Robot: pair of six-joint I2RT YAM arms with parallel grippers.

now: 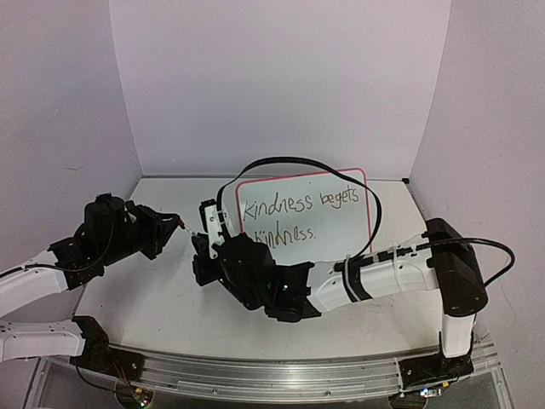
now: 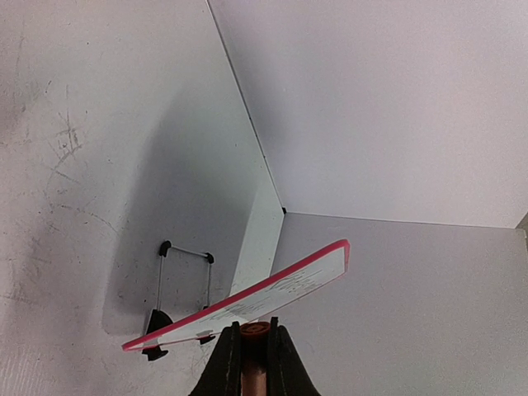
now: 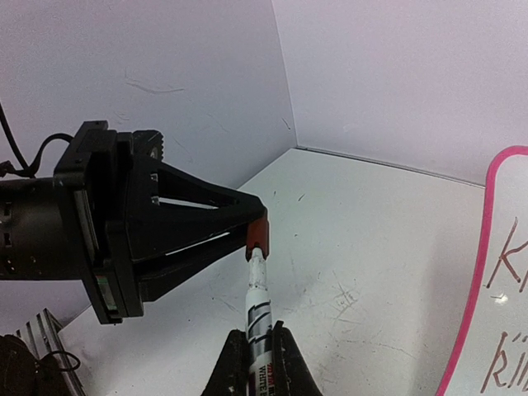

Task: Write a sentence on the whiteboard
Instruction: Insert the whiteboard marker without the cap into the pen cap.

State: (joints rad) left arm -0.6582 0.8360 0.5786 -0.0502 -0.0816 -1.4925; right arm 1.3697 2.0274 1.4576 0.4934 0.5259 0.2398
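— Whiteboard (image 1: 336,234): where is it found?
— It is stood tilted at the back middle of the table (image 1: 153,298), with the sentence (image 1: 298,204) "kindness begets kindness." written on it in two lines.
— And the claws?
— The marker (image 3: 257,301) is clamped in the right gripper (image 3: 260,338). A red cap (image 3: 258,238) at its tip is pinched by the left gripper (image 2: 252,338).

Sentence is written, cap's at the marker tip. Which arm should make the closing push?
Left, probably. The left hand holds the red cap already lined up on the marker tip, well off the whiteboard. The right hand grips the marker close beside the whiteboard, so moving it risks a bump.
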